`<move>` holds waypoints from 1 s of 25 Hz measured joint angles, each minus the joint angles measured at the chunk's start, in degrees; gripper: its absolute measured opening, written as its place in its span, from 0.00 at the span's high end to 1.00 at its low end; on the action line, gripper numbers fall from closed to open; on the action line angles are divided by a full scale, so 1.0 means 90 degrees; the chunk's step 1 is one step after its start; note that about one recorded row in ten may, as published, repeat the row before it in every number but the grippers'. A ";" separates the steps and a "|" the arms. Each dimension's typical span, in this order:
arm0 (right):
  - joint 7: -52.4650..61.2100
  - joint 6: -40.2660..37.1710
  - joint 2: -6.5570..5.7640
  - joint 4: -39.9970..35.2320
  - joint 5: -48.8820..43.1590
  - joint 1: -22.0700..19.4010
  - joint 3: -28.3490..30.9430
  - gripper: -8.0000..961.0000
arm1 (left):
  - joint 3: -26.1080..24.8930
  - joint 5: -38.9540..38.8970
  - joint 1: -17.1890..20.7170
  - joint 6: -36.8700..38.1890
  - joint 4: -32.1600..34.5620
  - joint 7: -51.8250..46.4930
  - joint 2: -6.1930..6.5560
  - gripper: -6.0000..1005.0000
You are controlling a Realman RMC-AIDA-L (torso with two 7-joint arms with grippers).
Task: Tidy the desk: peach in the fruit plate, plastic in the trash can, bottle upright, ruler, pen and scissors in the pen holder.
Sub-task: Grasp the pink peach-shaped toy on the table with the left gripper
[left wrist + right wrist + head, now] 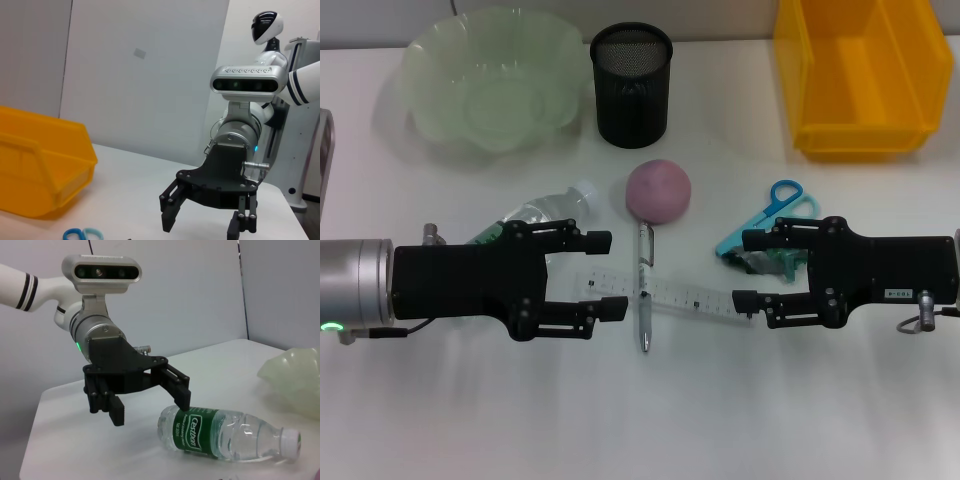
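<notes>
A pink peach point(658, 190) lies mid-table. In front of it a pen point(645, 300) lies across a clear ruler point(685, 294). The water bottle point(548, 208) point(225, 432) lies on its side, partly under my left gripper point(607, 275) point(150, 410), which hovers open just left of the pen and ruler. My right gripper point(748, 270) point(202, 227) is open at the ruler's right end, covering part of the blue-handled scissors point(775, 208) point(82, 234). A small greyish scrap point(758, 263), possibly the plastic, shows under it. At the back stand the green fruit plate point(430, 60) point(295, 380), black mesh pen holder point(632, 100) and yellow trash can point(865, 135) point(40, 170).
My left wrist camera shows at the left picture edge. The white table point(650, 420) stretches in front of both grippers.
</notes>
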 joint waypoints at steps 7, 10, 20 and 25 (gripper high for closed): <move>0.0007 0.0000 0.0000 0.0000 0.0000 -0.0001 0.0000 0.19 | -0.0013 0.0000 0.0001 -0.0015 0.0010 0.0009 -0.0001 0.22; 0.0008 -0.0001 0.0000 0.0000 0.0000 -0.0007 0.0000 0.19 | -0.0012 0.0000 0.0000 -0.0014 0.0010 0.0015 -0.0001 0.23; 0.0023 0.0080 0.0000 0.0059 0.0001 -0.0083 -0.0001 0.19 | -0.0131 -0.0003 -0.0214 -0.0066 0.0094 -0.0002 -0.0138 0.23; 0.0026 0.0099 -0.0001 0.0059 0.0001 -0.0186 0.0028 0.19 | -0.0513 -0.0001 -0.0557 -0.0489 0.0175 -0.0137 -0.0353 0.24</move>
